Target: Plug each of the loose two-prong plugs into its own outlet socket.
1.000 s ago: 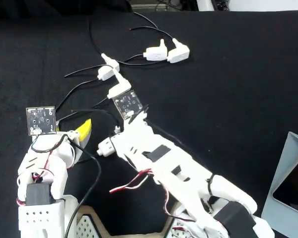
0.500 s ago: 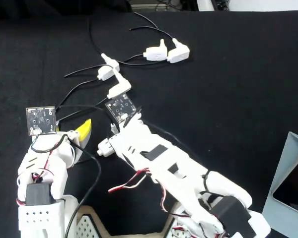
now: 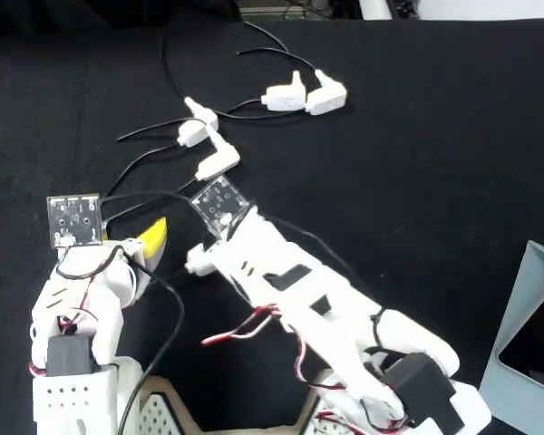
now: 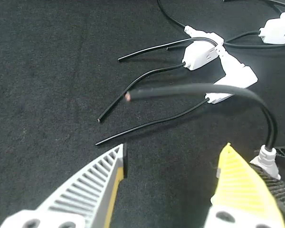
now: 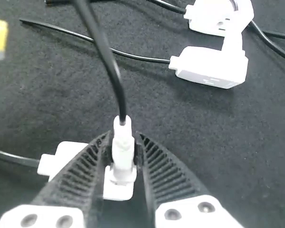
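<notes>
The right pincer [image 5: 121, 138] has turned a little, clamped on a white plug [image 5: 118, 159] (cord trailing ahead). Square it to the nearest outlet socket [image 5: 210, 71] before pushing straight; left pincer [image 4: 173, 153] gapes empty.

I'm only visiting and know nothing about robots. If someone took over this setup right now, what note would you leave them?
Left gripper: jaws open, empty.
Right gripper: jaws shut on a white plug with a black cord, not yet in a socket.
Other white connectors lie plugged together just beyond it. A far pair touch; I cannot tell whether they are mated.
Left to do: seat the held plug, then check the far pair.
</notes>
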Action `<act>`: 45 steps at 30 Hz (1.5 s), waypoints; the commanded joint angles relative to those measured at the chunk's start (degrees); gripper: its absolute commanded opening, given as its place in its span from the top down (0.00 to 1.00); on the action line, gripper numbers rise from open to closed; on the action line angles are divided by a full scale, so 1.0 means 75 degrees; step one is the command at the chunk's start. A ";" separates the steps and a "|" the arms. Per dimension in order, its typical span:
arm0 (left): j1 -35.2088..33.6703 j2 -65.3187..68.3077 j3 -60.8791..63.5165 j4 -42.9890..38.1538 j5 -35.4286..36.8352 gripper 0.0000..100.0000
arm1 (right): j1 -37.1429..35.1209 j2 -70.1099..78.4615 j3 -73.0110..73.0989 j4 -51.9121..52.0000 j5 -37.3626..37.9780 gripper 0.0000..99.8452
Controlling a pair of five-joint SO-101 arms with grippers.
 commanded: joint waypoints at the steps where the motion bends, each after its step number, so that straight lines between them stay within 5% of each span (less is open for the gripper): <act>1: -0.0041 -0.0082 -0.0018 -0.0035 0.0035 0.69 | -0.0082 -0.0064 0.0100 -0.0105 -0.0434 0.99; 10: -0.0041 -0.0082 -0.0018 -0.0023 0.0035 0.69 | -0.0094 -0.0076 -0.0486 0.1688 -0.2860 0.99; 22: 0.0158 -0.0012 -0.0158 0.0012 -0.0692 0.69 | 0.0223 -0.2690 -0.0639 0.2661 -0.2895 0.99; 35: 0.2385 0.0105 -0.0217 0.1137 -0.2602 0.65 | 0.2028 -0.5538 0.0369 0.3446 -0.2942 0.99; 45: 0.2678 0.3833 -0.1530 0.0281 -0.3599 0.65 | 0.2403 -0.5808 0.0651 0.3434 -0.2954 0.99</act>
